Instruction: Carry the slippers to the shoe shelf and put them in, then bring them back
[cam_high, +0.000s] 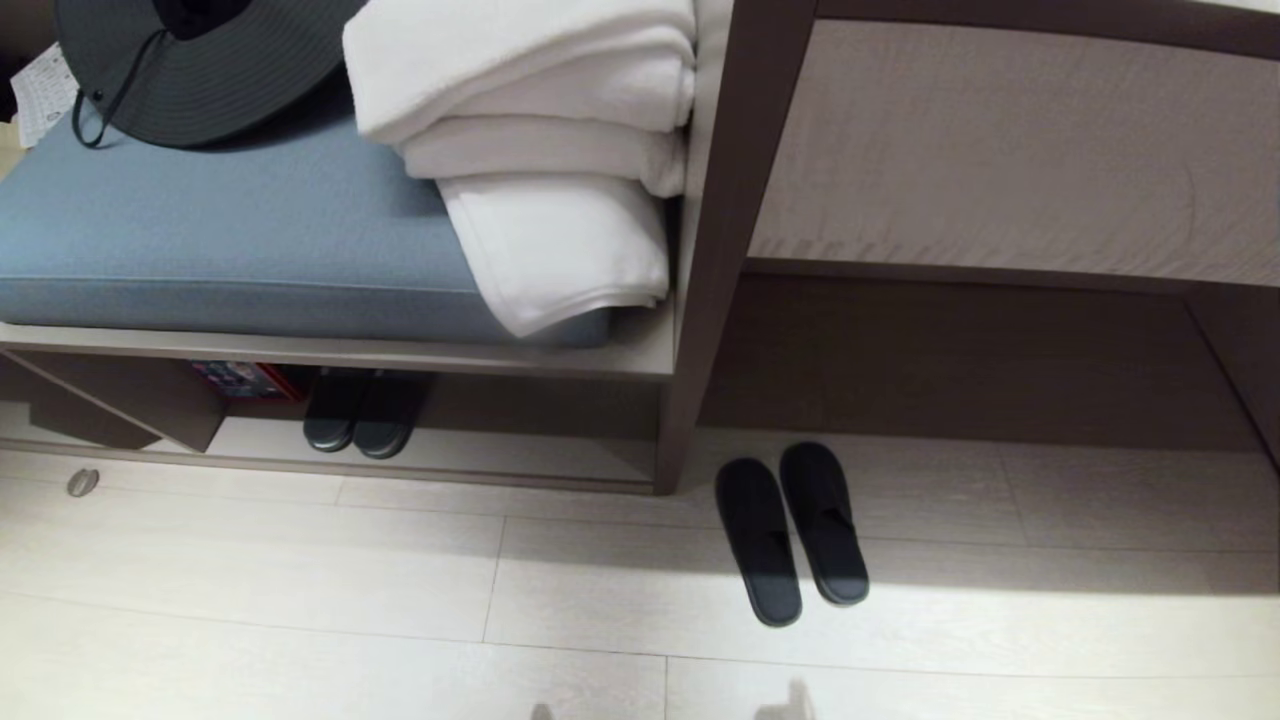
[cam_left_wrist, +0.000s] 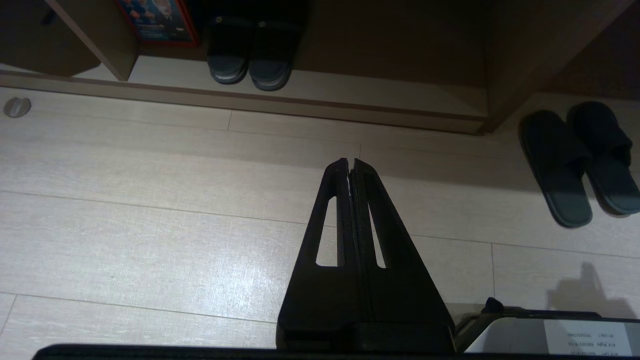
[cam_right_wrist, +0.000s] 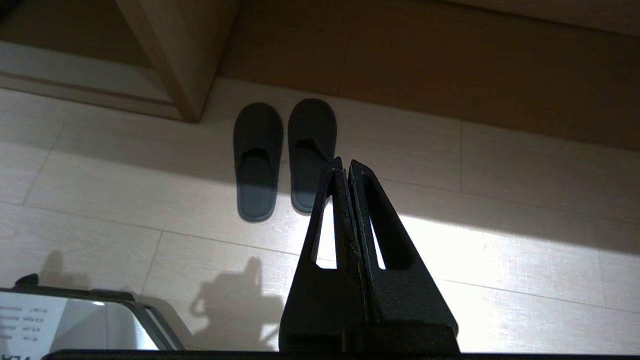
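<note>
The matte black slippers (cam_high: 762, 540) lie side by side on the pale floor, toes toward the unit, just right of its upright post. The shoe shelf (cam_high: 540, 455) is the low cubby under the bench, to their left. My left gripper (cam_left_wrist: 350, 162) hangs shut and empty over bare floor, with the slippers (cam_left_wrist: 557, 165) off to one side and the shoe shelf (cam_left_wrist: 380, 95) ahead. In the right wrist view my right gripper (cam_right_wrist: 346, 162) is shut and empty above the floor, just short of the slippers (cam_right_wrist: 257, 155); a corner of the shoe shelf (cam_right_wrist: 65, 67) shows beyond.
A second, glossier dark pair (cam_high: 360, 415) stands inside the shelf beside a red box (cam_high: 245, 380). On the bench above lie a blue cushion (cam_high: 200, 230), folded white towels (cam_high: 540, 130) and a dark hat (cam_high: 190, 70). A small metal stop (cam_high: 82, 483) sits on the floor.
</note>
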